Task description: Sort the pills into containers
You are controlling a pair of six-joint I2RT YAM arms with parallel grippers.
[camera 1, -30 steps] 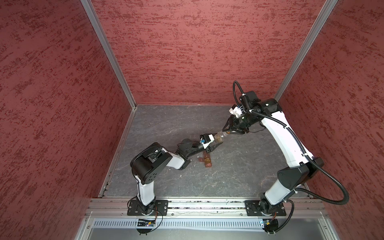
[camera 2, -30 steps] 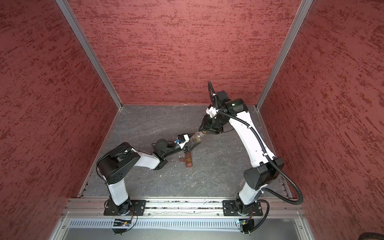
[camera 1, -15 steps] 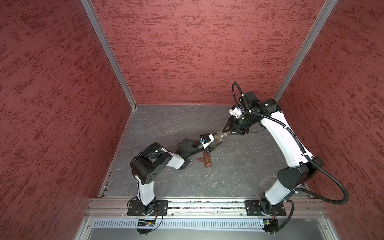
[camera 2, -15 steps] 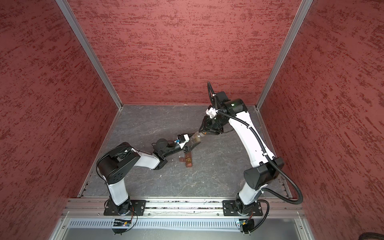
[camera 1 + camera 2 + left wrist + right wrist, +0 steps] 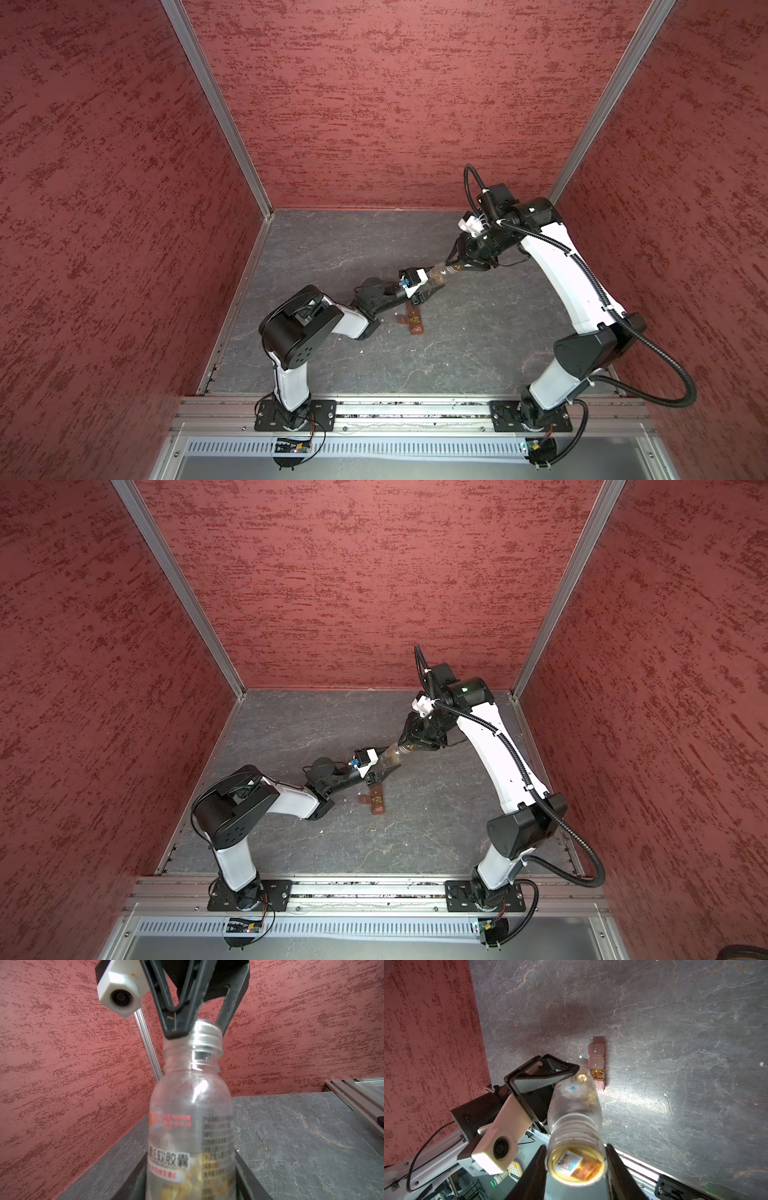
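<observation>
Your stock: grey veined table [image 5: 332, 249], red textured walls [image 5: 374, 104], aluminium posts [image 5: 216, 108]. Left claw [image 5: 432, 284] clamped on a clear bottle [image 5: 191, 1126]; right claw [image 5: 455, 266] straddles its mouth, grip you cannot tell. Containers [image 5: 596, 1057] lie on the table near the left claw, one cell holding yellow pills [image 5: 596, 1073].

clear plastic pill bottle [image 5: 190, 1093], white label band [image 5: 168, 1160] with bold black 软胶囊, red print and fine black column text too blurred, white marks on dark-brown strip box of square compartments [image 5: 596, 1057] illegible
</observation>
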